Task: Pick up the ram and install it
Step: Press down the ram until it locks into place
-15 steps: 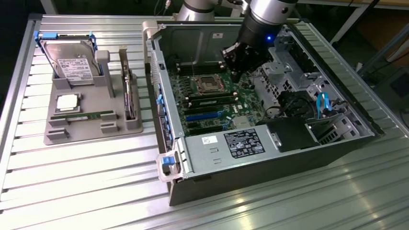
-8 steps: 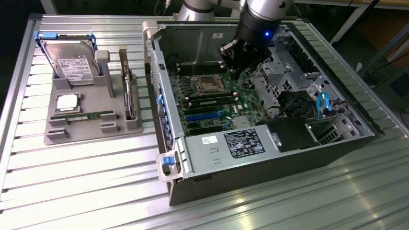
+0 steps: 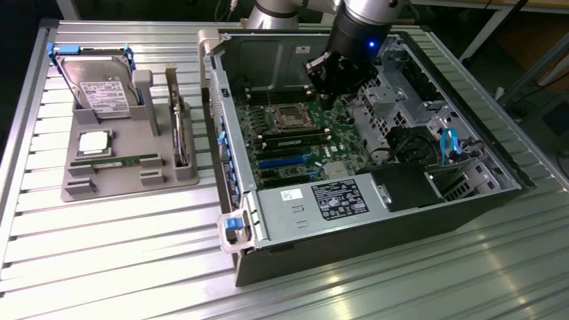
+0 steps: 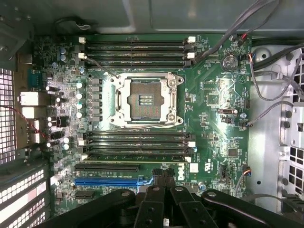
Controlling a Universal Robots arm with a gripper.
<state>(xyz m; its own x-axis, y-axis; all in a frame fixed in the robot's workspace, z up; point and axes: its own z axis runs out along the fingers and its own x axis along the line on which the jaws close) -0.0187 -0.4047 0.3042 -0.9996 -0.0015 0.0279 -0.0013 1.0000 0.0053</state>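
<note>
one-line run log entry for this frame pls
gripper: shut, empty | position: above motherboard inside open PC case | ram: lying in grey tray beside case

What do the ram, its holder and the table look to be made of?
Ram: green circuit board, matte, with small dark chips; probably fibreglass laminate. Holder: uniform dull grey with blocky slots, looks like moulded or printed plastic, though painted metal can't be ruled out. Table: ribbed silver slats with bright glare, likely bare aluminium.
</note>
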